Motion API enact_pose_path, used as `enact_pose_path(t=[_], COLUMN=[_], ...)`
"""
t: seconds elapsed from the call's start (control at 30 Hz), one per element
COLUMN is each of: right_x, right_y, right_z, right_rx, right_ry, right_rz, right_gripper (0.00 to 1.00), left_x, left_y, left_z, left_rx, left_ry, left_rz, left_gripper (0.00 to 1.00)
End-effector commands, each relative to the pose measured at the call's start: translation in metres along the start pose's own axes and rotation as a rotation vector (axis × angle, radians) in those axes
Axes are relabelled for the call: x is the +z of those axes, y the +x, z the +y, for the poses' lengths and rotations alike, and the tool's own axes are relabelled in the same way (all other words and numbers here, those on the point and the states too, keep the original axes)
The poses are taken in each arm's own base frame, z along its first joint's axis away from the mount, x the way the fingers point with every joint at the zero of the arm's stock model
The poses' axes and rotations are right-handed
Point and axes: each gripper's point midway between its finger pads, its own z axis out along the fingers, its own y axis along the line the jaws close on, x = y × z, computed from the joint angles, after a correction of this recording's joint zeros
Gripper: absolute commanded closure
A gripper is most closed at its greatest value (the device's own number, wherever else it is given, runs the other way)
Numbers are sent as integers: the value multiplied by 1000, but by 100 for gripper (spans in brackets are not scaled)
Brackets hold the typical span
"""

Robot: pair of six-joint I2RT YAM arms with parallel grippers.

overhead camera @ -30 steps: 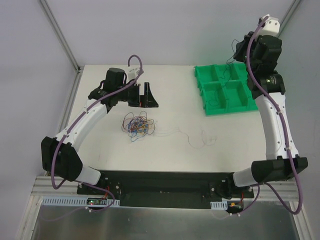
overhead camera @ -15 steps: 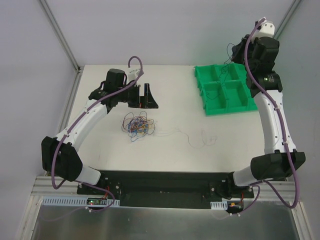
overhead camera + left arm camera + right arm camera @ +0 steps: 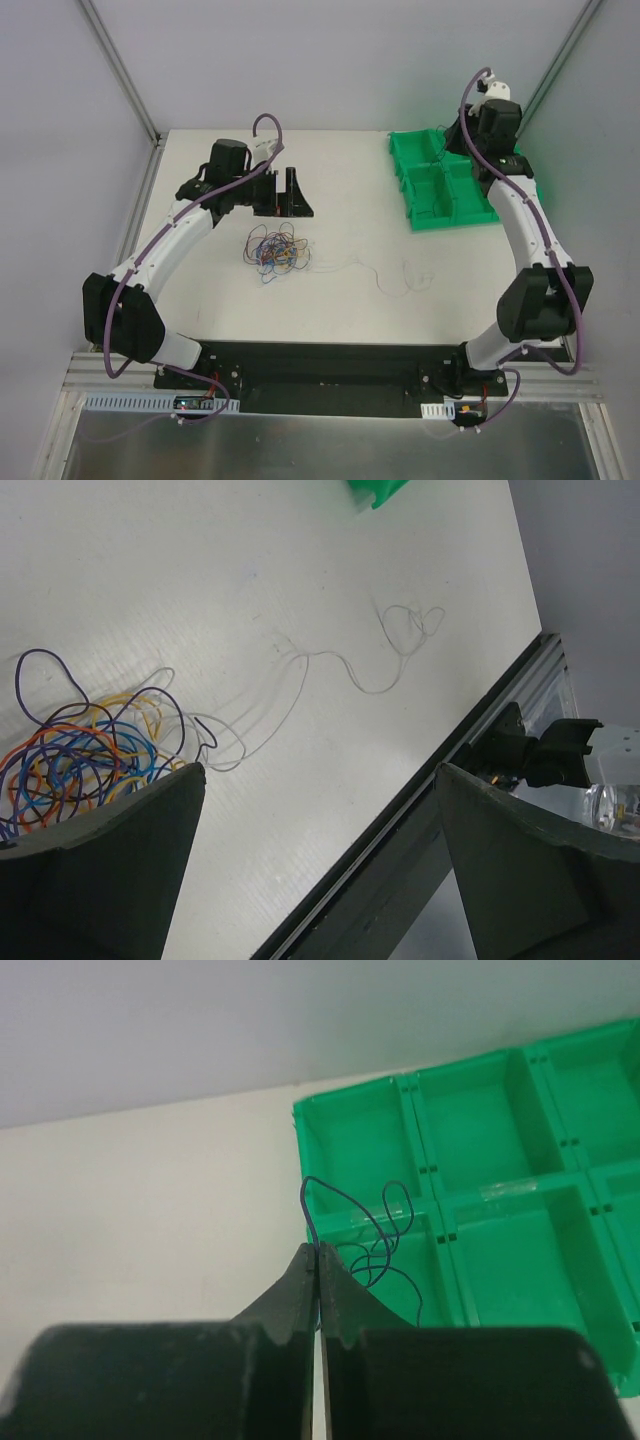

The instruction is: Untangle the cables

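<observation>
**One blue strand pinched over the tray, the knot lying loose by the open left gripper**

Closest to the arm bases, a pale thin wire (image 3: 385, 272) trails in loose curls across the white table (image 3: 200, 300), roughly midway between the two arms and apart from both grippers. One end runs left toward the main tangle of cables (image 3: 272, 250), a small knot of blue, orange, red, yellow and dark strands lying flat on the table.

Just past that knot is the left gripper (image 3: 281, 205), pointing down at the table. Its fingers are spread wide with nothing between them. In the left wrist view the tangle sits at the lower left, beside the tip of one finger and partly behind it, not in the gap between the fingers. The pale wire crosses the open table between the two tips. The fingertips do not touch the table.

Farthest back, on the right side, stands the green tray (image 3: 480, 1110) with its divided compartments. The right gripper (image 3: 316, 1252) is raised over it, its fingers pressed together on a single blue wire (image 3: 304, 1205). The strand rises from the pinched tips, loops over, and hangs in curls in front of a divider and one compartment. Whether it touches the tray floor cannot be told.
</observation>
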Motion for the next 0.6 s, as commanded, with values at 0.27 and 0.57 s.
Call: enact_pose_path(t=[0.27,0.57], right_x=[50,49], right_y=[102,148], right_z=[-25,-42], right_rx=[28,-2], right_ry=[23,152], right_rz=[289,498], right_gripper=[100,100], left_x=[-6,-8], left_y=[-3,-6], left_z=[3,15], left_rx=[29,2], left_ry=[-17,-93], left_rz=[-26,-61], left_gripper=[4,5])
